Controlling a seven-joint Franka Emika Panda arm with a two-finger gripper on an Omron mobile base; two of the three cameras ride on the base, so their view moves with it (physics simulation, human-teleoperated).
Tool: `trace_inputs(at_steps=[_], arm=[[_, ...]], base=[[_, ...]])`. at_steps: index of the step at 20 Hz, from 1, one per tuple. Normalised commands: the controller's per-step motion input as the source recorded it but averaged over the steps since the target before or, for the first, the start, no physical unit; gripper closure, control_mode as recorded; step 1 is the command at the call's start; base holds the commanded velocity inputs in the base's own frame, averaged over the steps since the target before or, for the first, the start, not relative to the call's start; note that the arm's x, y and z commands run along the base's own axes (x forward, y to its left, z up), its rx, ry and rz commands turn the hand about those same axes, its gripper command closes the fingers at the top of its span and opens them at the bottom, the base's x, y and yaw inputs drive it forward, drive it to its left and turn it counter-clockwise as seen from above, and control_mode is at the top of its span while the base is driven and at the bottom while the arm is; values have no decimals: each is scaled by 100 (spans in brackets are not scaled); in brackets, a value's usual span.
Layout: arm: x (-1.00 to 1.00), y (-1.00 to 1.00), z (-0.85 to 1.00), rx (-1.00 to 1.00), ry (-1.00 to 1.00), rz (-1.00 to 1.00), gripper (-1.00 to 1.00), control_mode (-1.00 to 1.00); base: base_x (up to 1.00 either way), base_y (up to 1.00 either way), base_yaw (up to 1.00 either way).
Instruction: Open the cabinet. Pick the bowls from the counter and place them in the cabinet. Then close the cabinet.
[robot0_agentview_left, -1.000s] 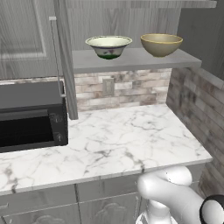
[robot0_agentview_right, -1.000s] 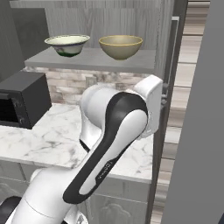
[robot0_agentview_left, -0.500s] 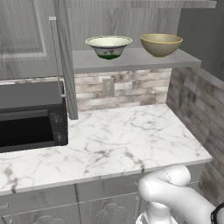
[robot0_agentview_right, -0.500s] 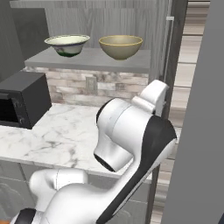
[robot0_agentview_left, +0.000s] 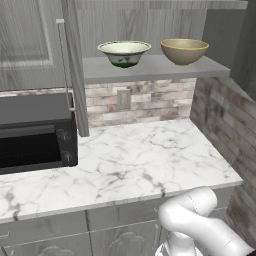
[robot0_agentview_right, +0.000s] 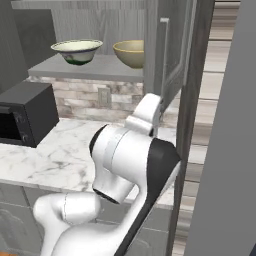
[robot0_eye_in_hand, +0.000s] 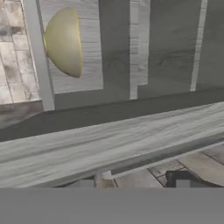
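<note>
The cabinet (robot0_agentview_left: 150, 15) stands open, and both bowls sit on its grey shelf (robot0_agentview_left: 150, 70). The cream patterned bowl (robot0_agentview_left: 124, 52) (robot0_agentview_right: 77, 51) is on the left. The plain tan bowl (robot0_agentview_left: 184, 51) (robot0_agentview_right: 131, 53) is on the right, and the hand view, itself turned sideways, shows it. My gripper (robot0_eye_in_hand: 131, 183) is open, close against the outer face of the right door (robot0_agentview_right: 172, 55) (robot0_eye_in_hand: 109, 140). The door's slim metal handle (robot0_eye_in_hand: 166, 153) runs just beyond the fingertips (robot0_eye_in_hand: 181, 180). Nothing is held. The marble counter (robot0_agentview_left: 140, 160) carries no bowls.
A black microwave (robot0_agentview_left: 35, 137) (robot0_agentview_right: 22, 112) sits on the counter's left. The left door (robot0_agentview_left: 75, 75) stands open edge-on with its bar handle (robot0_agentview_left: 64, 60). A brick wall (robot0_agentview_left: 225, 125) closes the right side. My bulky arm (robot0_agentview_right: 135, 165) blocks much of the right base view.
The arm has swung left, toward the shelf. The jaws have widened slightly. The bowls have not moved, but the right door has swung partly shut.
</note>
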Motion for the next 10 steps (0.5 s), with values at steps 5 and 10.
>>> trace_inputs(at_steps=[5,10], arm=[[85,89,46,7,21,17,-100,-100],[92,90,53,10,28,19,-100,-100]], base=[[0,0,0],[0,0,0]])
